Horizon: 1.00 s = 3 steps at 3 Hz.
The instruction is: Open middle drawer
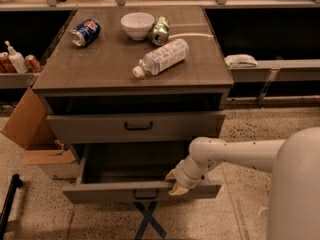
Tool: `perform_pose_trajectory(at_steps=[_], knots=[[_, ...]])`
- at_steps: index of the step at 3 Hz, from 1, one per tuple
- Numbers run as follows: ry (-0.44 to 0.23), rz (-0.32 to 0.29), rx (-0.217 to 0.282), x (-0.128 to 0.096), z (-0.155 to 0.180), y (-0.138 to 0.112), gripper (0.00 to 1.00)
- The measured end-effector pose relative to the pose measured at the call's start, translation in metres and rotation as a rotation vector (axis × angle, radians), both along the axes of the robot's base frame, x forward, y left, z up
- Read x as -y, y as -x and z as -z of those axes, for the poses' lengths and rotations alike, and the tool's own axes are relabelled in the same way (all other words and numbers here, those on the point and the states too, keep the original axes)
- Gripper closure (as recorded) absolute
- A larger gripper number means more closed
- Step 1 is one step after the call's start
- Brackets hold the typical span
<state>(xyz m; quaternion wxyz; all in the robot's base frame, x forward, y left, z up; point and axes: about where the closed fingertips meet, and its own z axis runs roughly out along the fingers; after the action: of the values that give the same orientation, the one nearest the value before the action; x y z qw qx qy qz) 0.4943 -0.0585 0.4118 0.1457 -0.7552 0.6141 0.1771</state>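
Pinching the top edge of the middle drawer (100,192), the gripper (174,182) seems clamped there, right of the handle. Drawer stands pulled well out beneath the top drawer (90,128). Bottle (161,57) lies on the cabinet top (90,71).

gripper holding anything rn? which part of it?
Yes. The gripper holds the middle drawer by the top edge of its front panel, just right of the black handle, one finger on each side. The handle itself is not held.
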Motion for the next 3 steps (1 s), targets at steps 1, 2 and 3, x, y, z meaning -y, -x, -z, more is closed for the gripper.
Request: perform_pose_trajectory(at_steps=[1, 2, 3], knots=[[-0.037, 0.038, -0.025, -0.001, 0.002, 0.044, 0.99], [-0.039, 0.039, -0.036, 0.001, 0.006, 0.055, 0.0], [-0.039, 0.039, -0.036, 0.001, 0.006, 0.055, 0.0]])
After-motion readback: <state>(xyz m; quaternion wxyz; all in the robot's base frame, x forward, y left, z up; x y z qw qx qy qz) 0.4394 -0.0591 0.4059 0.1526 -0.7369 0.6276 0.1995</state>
